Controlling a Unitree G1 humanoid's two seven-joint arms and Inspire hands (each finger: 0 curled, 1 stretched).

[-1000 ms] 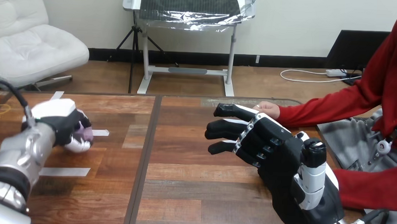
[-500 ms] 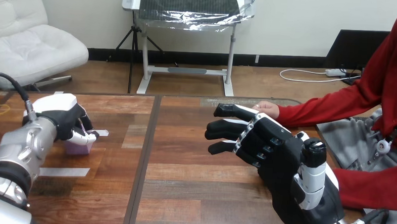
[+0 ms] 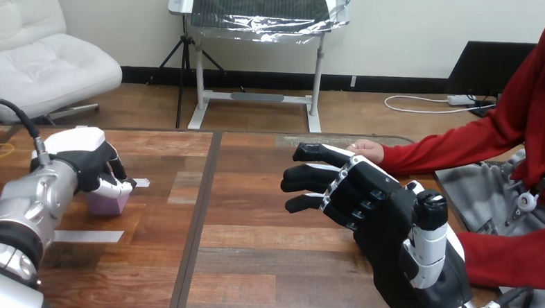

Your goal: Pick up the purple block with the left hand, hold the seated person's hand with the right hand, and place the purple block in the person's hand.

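Observation:
The purple block (image 3: 108, 203) stands on the wooden table (image 3: 265, 265) at the left. My left hand (image 3: 82, 161) is on it, partly open, with its fingers (image 3: 118, 186) curled over the block's top and front edge. At the right my right hand (image 3: 385, 221) is raised on edge and open, its straight fingers pointing left. The person's hand (image 3: 368, 150) rests on the table's far edge just behind my right hand's upper finger. I cannot tell whether they touch.
Two white tape strips (image 3: 89, 235) (image 3: 141, 183) lie on the table near the block. A dark seam (image 3: 196, 227) runs between the two table tops. The person's other red-sleeved arm (image 3: 511, 258) lies at the right edge beside my right forearm.
My left hand was more open at the purple block; its fingers have since closed somewhat and the block now stands on the table under them. The right hand and the person's hand have not moved.

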